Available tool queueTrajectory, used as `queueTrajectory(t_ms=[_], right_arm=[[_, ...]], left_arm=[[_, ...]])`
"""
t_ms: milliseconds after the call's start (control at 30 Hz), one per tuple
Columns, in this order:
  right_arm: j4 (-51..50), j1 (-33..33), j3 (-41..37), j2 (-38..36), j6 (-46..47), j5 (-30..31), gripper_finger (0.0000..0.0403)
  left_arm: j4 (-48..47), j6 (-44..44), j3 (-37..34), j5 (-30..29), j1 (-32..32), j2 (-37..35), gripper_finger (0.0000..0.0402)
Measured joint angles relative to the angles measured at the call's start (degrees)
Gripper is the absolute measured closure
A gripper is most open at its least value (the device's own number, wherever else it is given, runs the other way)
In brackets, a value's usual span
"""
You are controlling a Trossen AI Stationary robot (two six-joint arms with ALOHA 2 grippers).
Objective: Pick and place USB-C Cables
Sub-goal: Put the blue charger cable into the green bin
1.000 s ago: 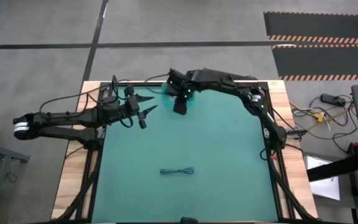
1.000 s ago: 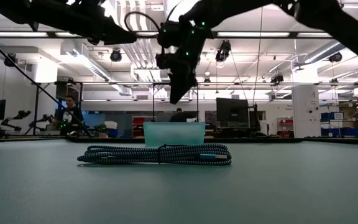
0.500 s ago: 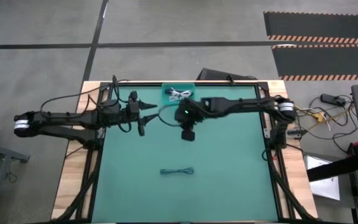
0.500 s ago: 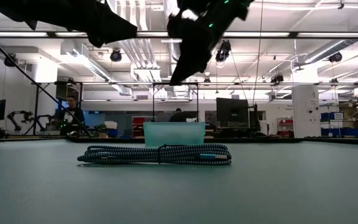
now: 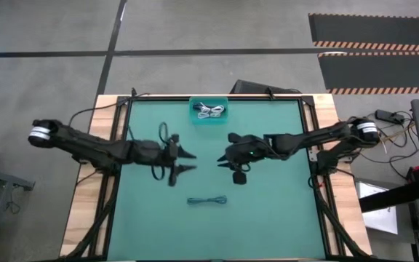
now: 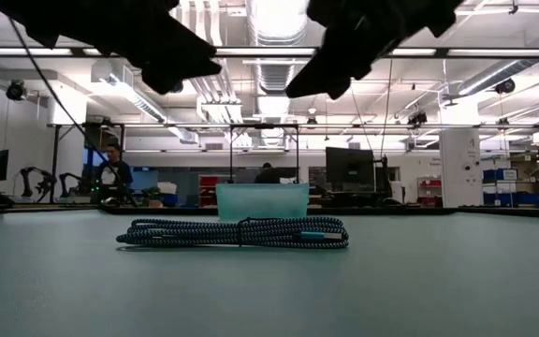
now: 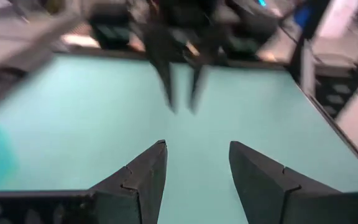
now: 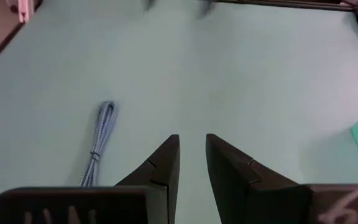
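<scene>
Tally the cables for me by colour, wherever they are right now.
White cables, in the small bin at the table's far edge: 2, as far as the tangle shows
Dark cables, one lying loose on the green mat, one in the bin: 2
Total: at least 4

Two dark, near-black jointed arms seen from above. Left arm: pale grey-white cylindrical cap at outer end, thin black wire looped loosely along links. Right arm: matching pale cap at outer end, black wire run along links. Left gripper: two black wedge-shaped fingers, stepped notches cut into inner faces. Right gripper: same black tapered fingers, faceted edges, matte finish.
</scene>
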Motion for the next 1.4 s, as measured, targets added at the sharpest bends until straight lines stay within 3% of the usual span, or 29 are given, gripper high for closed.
queueTrajectory(t_ms=[367, 767, 1400], right_arm=[[5.95, 1.58, -8.76, -6.79, 1.07, 0.09, 0.0335], [9.08, 4.34, -9.42, -7.00, -1.45, 0.04, 0.0335], [10.18, 5.47, -10.14, -7.00, -1.93, 0.07, 0.0335]], left_arm=[[0.13, -3.01, 6.11, -3.08, -11.45, 17.32, 0.0242], [-0.09, -2.99, 13.69, -4.51, -12.40, 34.14, 0.0242], [-0.21, -7.34, 12.80, -3.68, -13.84, 38.07, 0.0242]])
